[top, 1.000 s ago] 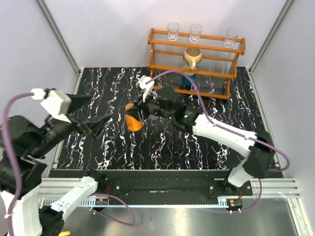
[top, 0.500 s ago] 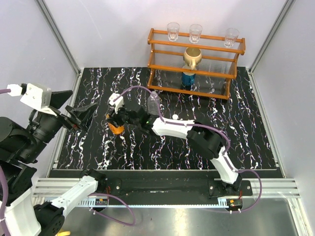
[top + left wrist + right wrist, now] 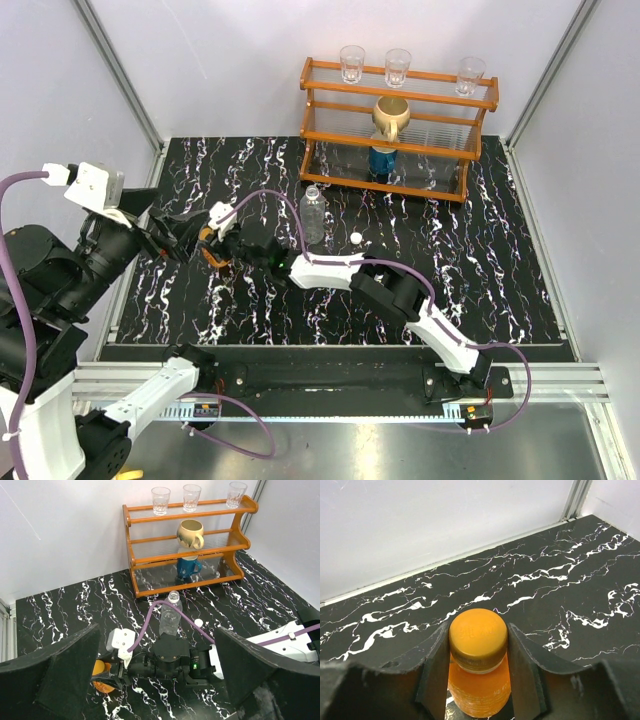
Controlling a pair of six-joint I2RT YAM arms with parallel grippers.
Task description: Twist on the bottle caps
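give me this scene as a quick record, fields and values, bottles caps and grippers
right gripper: shut on round orange plastic cap
orange cap: sitting on short orange plastic bottle neck
left gripper: open, empty, high above the table
tall clear ribbed plastic bottle: upright, no cap
small pale round cap: loose on black marbled table, near clear bottle

you're looking at a black table (image 3: 480, 270) veined with white marble streaks. the orange bottle (image 3: 480, 692) wears a matching orange cap (image 3: 478, 632); the ribbed bottle (image 3: 313, 215) is clear. the loose cap (image 3: 355, 238) reads white. the rack (image 3: 131, 545) is orange-brown wood, its upper mug (image 3: 391, 115) tan, its lower mug (image 3: 187, 566) blue. the cable (image 3: 270, 193) is purple, the glasses (image 3: 398, 66) colourless.
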